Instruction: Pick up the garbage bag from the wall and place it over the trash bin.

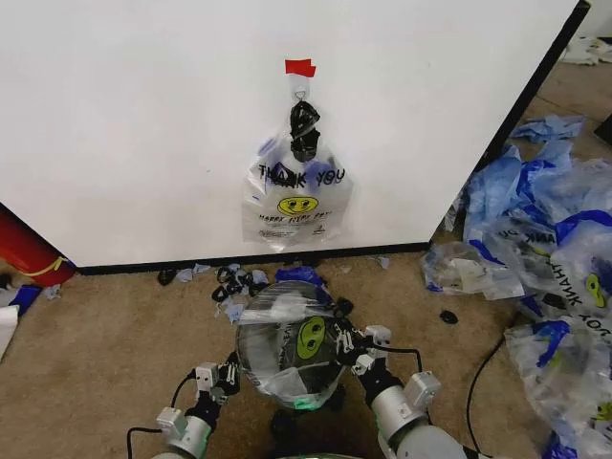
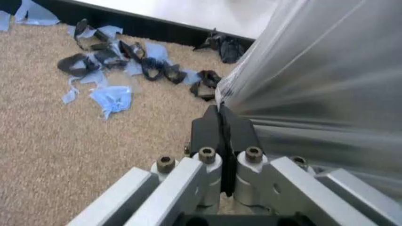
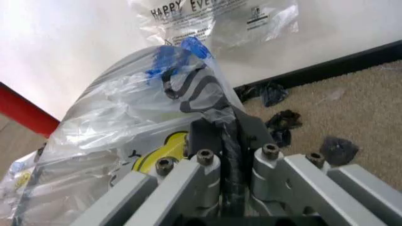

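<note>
Both our grippers, left gripper (image 1: 227,375) and right gripper (image 1: 346,346), flanked the trash bin (image 1: 287,378), jaws clenched on the garbage bag (image 1: 287,330) stretched across its rim.

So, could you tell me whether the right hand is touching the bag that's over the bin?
Touching. In the right wrist view the right hand is shut on a pinched fold of the garbage bag, with the plastic running down between its fingers.

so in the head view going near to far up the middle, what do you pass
trash bin draped with a bag → black plastic scraps on the carpet → garbage bag hanging on the wall → red tape
</note>
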You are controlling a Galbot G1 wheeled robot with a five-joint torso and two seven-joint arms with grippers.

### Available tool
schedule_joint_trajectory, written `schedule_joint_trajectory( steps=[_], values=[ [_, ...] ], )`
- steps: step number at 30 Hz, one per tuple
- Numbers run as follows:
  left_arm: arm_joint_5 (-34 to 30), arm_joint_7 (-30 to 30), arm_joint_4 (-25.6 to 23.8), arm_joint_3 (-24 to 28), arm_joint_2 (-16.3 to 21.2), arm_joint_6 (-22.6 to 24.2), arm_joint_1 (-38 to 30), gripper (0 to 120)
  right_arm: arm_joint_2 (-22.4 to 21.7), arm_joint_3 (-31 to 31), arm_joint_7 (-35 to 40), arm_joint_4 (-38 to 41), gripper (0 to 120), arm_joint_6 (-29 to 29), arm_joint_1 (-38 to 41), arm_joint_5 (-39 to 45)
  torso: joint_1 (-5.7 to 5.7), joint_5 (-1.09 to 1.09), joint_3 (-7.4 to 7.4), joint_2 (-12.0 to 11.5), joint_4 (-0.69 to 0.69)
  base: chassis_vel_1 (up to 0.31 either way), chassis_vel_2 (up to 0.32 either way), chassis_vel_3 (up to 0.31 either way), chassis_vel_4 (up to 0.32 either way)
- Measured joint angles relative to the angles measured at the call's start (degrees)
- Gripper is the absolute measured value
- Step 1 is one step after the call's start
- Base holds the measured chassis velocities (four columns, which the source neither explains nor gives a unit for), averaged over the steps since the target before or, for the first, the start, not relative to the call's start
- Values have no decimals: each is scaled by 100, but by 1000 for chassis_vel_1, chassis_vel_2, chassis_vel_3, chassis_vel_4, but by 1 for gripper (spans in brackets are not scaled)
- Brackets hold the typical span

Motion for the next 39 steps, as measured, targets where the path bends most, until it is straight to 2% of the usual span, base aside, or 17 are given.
schedule_joint_trajectory(
  steps=[7,12,14,18,20,24,26,32,39],
  values=[
    [34,-14,-131,-55,54,-20,27,3,19,1,-11,-47,1,9,12,3,0,0,0,0,0,0,0,0,0],
    [96,-52,-429,-136,152,-45,125,25,61,-31,-16,-124,1,16,66,-3,0,1,0,0,0,0,0,0,0],
    [97,-56,-468,-143,164,-45,142,27,67,-34,-17,-137,1,18,75,-5,0,0,0,0,0,0,0,0,0],
    [99,-89,-666,-177,228,-46,212,46,81,-29,-19,-186,1,36,115,-16,0,0,0,0,0,0,0,0,0],
    [101,-94,-699,-183,239,-46,221,49,88,-16,-23,-203,1,40,121,-18,0,0,0,0,0,0,0,0,0],
    [115,-113,-840,-268,279,-45,243,68,137,139,-47,-312,1,81,148,-30,0,0,0,0,0,0,0,0,0],
    [118,-118,-861,-287,282,-45,243,71,147,185,-51,-329,1,85,152,-26,0,0,0,0,0,0,0,0,0],
    [123,-172,-954,-367,273,-45,236,97,227,446,-69,-419,1,126,134,-1,0,0,0,0,0,0,0,0,0],
    [89,-225,-1152,-391,307,-45,307,100,345,762,-115,-502,1,207,-24,87,0,0,0,0,0,0,0,0,0]
  ],
)
